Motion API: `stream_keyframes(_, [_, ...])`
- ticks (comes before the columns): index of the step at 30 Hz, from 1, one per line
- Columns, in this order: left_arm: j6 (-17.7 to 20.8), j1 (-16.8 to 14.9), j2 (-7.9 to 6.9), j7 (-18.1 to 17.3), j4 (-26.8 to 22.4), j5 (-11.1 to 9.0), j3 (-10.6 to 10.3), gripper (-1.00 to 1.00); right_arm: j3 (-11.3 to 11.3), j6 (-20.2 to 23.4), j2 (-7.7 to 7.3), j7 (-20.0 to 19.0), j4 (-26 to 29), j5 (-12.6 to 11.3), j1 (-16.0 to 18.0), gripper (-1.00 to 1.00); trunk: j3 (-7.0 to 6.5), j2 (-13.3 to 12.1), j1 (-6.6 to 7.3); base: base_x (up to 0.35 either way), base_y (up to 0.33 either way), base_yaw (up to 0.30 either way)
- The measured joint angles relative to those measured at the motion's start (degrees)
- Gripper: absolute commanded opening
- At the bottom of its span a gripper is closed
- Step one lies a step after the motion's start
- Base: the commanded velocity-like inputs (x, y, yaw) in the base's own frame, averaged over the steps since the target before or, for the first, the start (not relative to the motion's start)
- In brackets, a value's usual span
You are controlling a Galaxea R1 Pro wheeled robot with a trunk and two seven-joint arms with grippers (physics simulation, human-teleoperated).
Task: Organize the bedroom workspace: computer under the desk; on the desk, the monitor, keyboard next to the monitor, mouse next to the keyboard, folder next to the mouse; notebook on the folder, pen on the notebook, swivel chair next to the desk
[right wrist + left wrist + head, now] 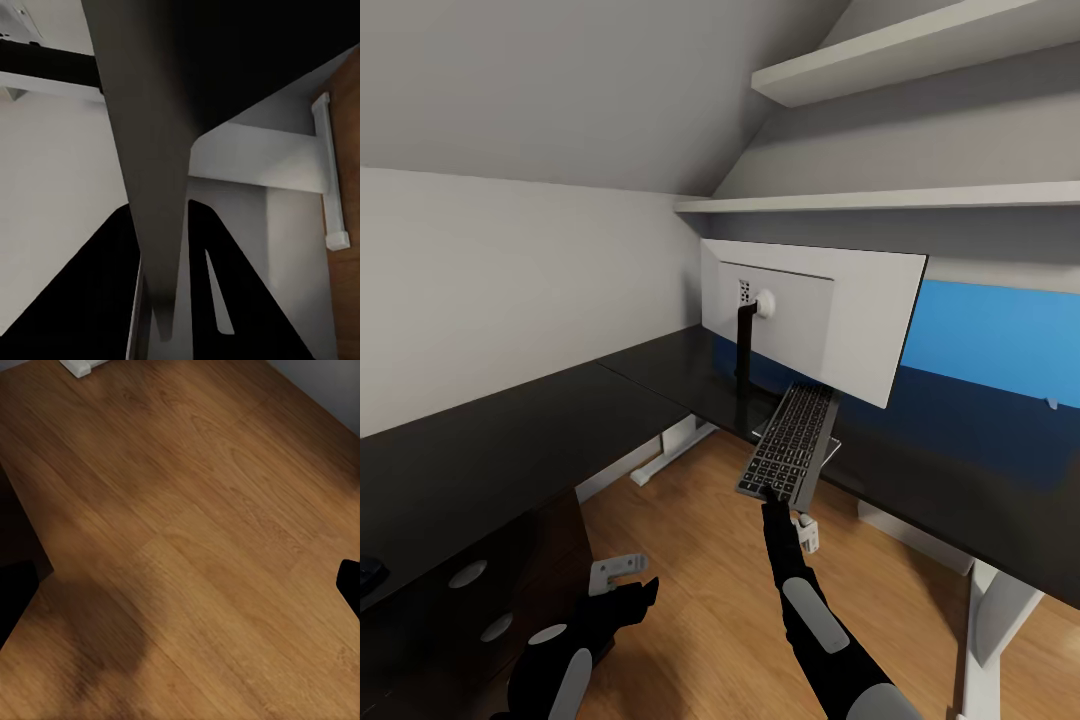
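The monitor (830, 315) stands on the black desk (510, 430) with its pale back toward me and its slim black stand arm (742, 350) in front. My right gripper (770, 497) is shut on the near end of the black keyboard (790, 440). The keyboard is tilted; its far end reaches over the desk under the monitor, and its near end juts past the desk edge. In the right wrist view the keyboard (150, 150) is a grey slab pinched by my right gripper (165, 300). My left gripper (643, 592) hangs low and open (180, 592) over the wood floor.
A black drawer unit (480, 620) with round silver knobs sits under the desk's left wing, close to my left arm. White desk legs (995, 620) stand at right and a white foot (670, 455) farther back. A blue wall panel (1000, 340) and two shelves (920, 60) are behind.
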State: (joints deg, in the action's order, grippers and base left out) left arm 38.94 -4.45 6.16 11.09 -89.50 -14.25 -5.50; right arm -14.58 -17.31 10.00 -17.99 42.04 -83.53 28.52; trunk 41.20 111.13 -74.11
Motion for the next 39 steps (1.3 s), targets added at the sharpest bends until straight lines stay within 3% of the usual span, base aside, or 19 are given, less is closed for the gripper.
stream_keyframes(39, [0.06,0.0,0.0,0.0,-0.07,0.08,0.0,1.0,0.04,0.33,0.0,-0.09,0.31,-0.68,-0.01,-1.0,-0.18,-0.4,0.22,0.0,0.0,0.0])
